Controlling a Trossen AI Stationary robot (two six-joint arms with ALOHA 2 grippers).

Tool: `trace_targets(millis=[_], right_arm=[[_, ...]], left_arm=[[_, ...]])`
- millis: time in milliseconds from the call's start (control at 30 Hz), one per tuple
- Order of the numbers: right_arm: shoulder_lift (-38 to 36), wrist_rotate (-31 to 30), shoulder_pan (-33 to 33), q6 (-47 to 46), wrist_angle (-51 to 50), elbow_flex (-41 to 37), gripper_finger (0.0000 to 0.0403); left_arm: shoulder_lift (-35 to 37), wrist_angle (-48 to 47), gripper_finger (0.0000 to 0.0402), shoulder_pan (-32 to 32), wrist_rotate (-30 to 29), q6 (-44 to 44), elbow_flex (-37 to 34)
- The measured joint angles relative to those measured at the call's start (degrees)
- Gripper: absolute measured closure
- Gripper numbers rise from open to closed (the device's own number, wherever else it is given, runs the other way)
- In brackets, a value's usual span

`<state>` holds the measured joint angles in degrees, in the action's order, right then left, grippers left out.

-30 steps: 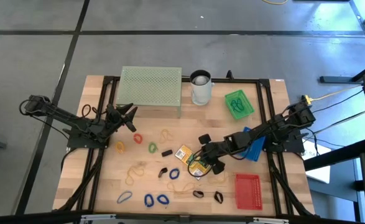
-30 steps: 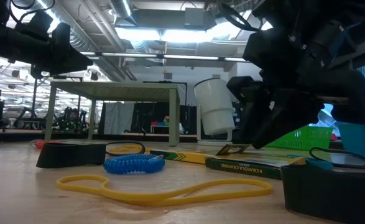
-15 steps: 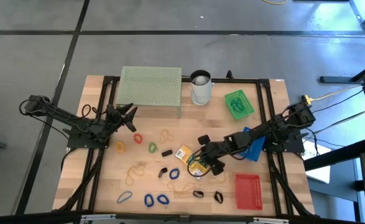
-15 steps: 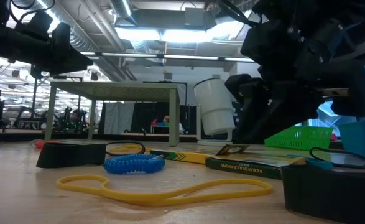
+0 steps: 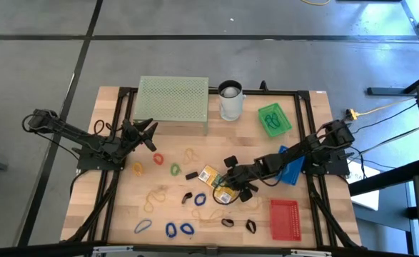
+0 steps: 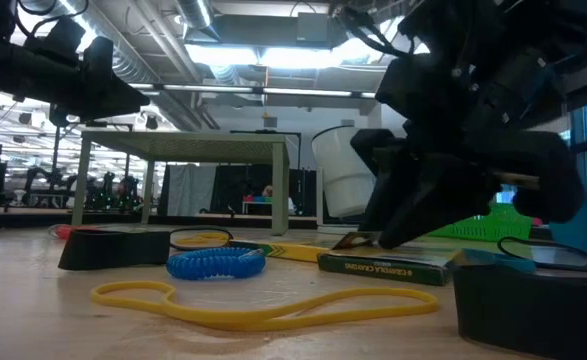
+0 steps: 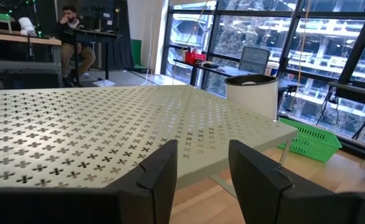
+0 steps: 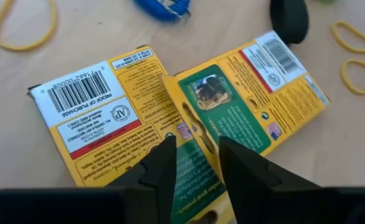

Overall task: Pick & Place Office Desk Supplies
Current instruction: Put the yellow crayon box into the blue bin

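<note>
Two small yellow card packs lie overlapping at the table's middle (image 5: 208, 174) (image 5: 225, 194). In the right wrist view the pack with the green face (image 8: 244, 93) rests partly on the barcode pack (image 8: 95, 112). My right gripper (image 5: 228, 187) (image 8: 194, 165) is down on them, open by a narrow gap. Rubber bands (image 5: 175, 169) and black bands lie loose around. My left gripper (image 5: 150, 135) (image 7: 202, 168) waits open beside the pale green mesh stand (image 5: 173, 103). My right gripper comes slanting down from the table's right onto the green-faced pack (image 6: 383, 266), its fingers (image 6: 403, 215) meeting it beside a lifted flap (image 6: 358, 240). The pack's face (image 8: 198, 155) shows between the fingers. The pack lies partly on the other. The tips themselves are in view.
A white cup (image 5: 230, 100) and a green basket (image 5: 273, 118) stand at the far side. A blue bin (image 5: 291, 170) sits under the right arm, a red basket (image 5: 284, 218) near the right front. Blue bands (image 5: 177, 229) and a yellow band (image 6: 263, 305) lie near the front.
My right gripper has moved a little toward the table's left and come lower over the packs. The green-faced pack has slid a short way toward the left with it.
</note>
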<state>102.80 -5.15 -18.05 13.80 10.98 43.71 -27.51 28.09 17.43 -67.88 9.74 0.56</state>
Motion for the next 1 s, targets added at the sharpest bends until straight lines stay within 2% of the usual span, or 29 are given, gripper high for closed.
trace_targets(millis=[100,333,467,667,1000], right_arm=[[0.0,-0.1,0.0,-0.8,-0.1,0.0,0.0307],[0.1,0.0,0.0,-6.7,-0.5,-0.1,0.0395],[0.2,-0.1,0.0,-11.1,0.8,-0.2,0.0393],[0.4,-0.2,-0.2,-11.0,2.9,-0.4,0.0393],[0.4,-0.2,-0.2,-13.0,3.6,-0.4,0.0311]], left_arm=[[0.0,0.0,0.0263,0.0,0.0,0.0,0.0],[0.0,0.0,0.0263,0.0,0.0,0.0,0.0],[0.0,0.0,0.0263,0.0,0.0,0.0,0.0],[0.0,0.0,0.0263,0.0,0.0,0.0,0.0],[0.0,0.0,0.0263,0.0,0.0,0.0,0.0]])
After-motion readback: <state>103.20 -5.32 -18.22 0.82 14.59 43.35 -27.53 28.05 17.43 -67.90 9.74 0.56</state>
